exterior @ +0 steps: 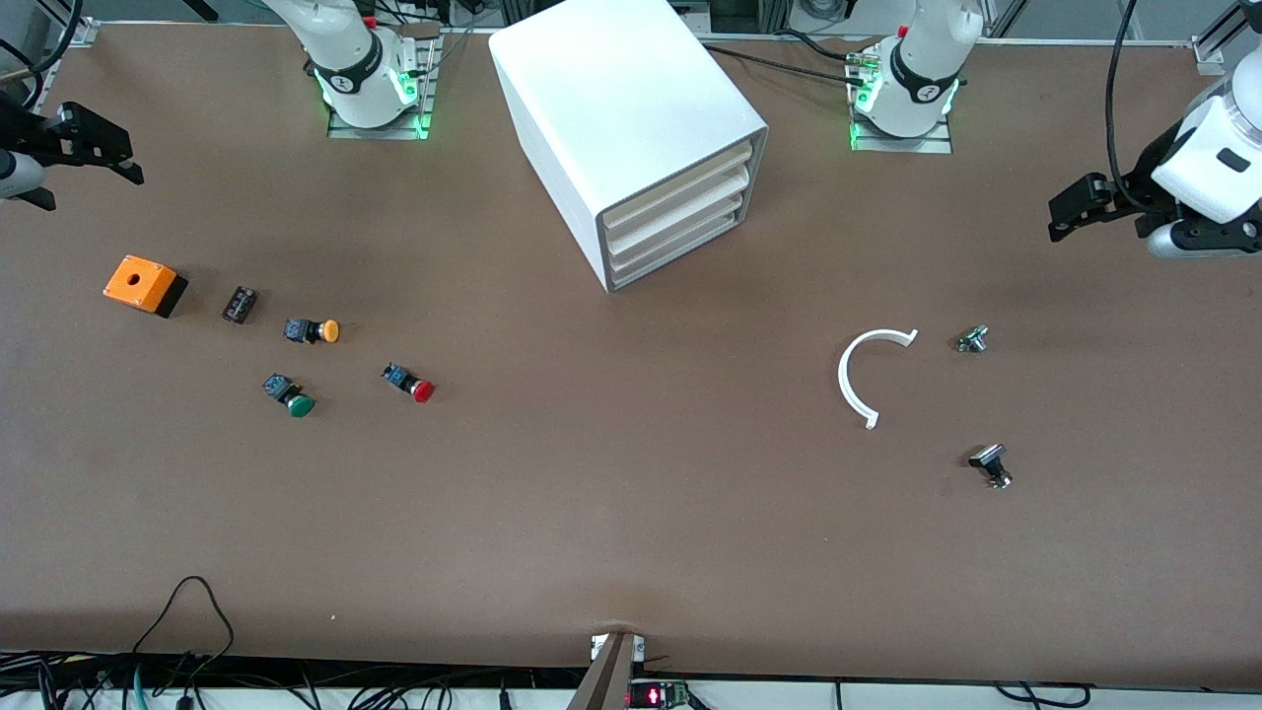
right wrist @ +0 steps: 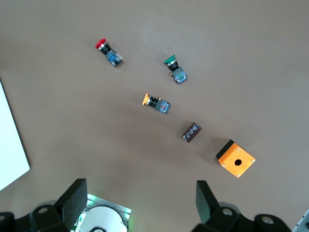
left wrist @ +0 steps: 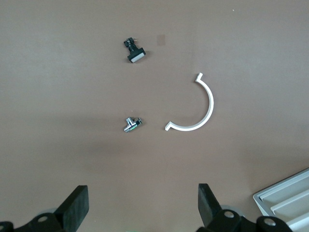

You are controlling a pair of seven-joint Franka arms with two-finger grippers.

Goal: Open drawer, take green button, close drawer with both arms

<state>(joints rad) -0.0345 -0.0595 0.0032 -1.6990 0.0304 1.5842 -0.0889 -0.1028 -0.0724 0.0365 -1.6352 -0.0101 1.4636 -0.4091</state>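
Left gripper (exterior: 1060,219) hangs at the upper right edge of the front view, over bare table at the left arm's end; its fingers (left wrist: 77,205) stand spread with nothing between them. Right gripper (exterior: 123,168) hangs at the upper left edge of the front view, over bare table at the right arm's end, fingers (right wrist: 72,198) likewise parted and empty. Both arms wait well apart from the cabinet (exterior: 631,128), which stands at the upper centre of the front view between the two bases.

Drawer (exterior: 680,258), the lowest of three in the cabinet, sits flush with the two above it, shut.

Green button (exterior: 290,394) lies on its side on the open table in the left half of the front view, well apart from the cabinet. Orange-capped button (exterior: 314,330) lies just above it in that view, and the red-capped button (exterior: 409,383) beside it toward the centre. A small dark block (exterior: 239,304) and an orange box (exterior: 144,285) with a hole in its top lie farther toward the left edge.

In the right half of the front view lie a white curved strip (exterior: 856,380), a small metal part (exterior: 972,340) near its upper end, and a black part (exterior: 990,464) lower down.
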